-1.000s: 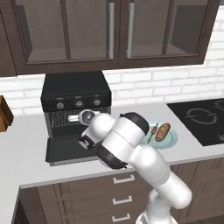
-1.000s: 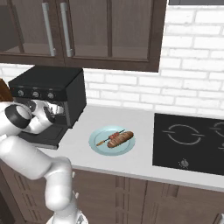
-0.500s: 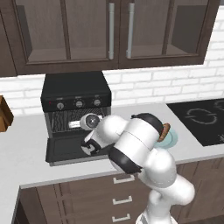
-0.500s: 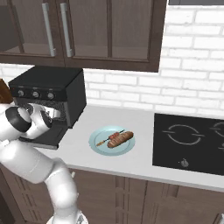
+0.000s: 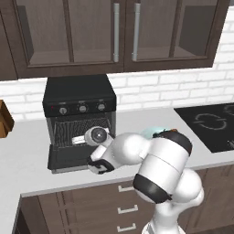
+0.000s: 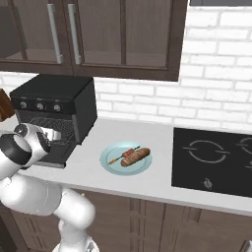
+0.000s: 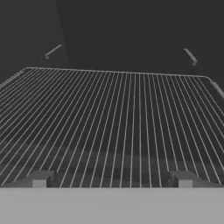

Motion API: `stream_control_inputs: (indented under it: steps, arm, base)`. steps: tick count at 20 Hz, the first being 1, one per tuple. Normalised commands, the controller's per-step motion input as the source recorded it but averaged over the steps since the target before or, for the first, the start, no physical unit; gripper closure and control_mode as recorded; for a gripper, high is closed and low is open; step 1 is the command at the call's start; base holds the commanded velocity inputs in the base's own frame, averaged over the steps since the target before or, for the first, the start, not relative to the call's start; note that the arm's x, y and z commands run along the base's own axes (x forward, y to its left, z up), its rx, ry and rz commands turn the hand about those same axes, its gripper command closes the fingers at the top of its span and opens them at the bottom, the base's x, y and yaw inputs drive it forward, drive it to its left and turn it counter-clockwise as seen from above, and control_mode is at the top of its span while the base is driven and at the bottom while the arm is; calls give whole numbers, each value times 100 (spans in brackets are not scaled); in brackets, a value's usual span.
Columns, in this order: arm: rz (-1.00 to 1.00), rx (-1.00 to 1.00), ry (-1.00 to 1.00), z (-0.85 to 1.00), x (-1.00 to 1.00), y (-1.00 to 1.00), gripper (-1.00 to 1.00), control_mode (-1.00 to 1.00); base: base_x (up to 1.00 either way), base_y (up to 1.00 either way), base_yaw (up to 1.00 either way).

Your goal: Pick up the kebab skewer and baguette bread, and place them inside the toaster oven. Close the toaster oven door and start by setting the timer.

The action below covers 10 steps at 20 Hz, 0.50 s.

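While the toaster oven door (image 5: 68, 157) is lying open, the empty end effector (image 7: 112, 179) is gaping over the wire rack (image 7: 113, 118); kebab skewer (image 6: 122, 156) and baguette bread (image 6: 136, 157) are sitting on a plate (image 6: 110, 165).

The arm has swung lower and leftward, carrying the claw (image 7: 112, 179) away from the toaster oven's inside

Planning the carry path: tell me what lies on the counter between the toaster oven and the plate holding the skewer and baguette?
Bare grey counter, seen in the right base view, separates the toaster oven from the plate.
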Motion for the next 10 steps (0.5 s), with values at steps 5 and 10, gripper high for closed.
stream_control_inputs:
  steps: [5,10]
  arm:
    - [0,0,9,-27,-74,3,-100,-100]
    - [0,0,1,-1,-29,3,-100,-100]
  base:
    - [0,0,0]
    - [0,0,0]
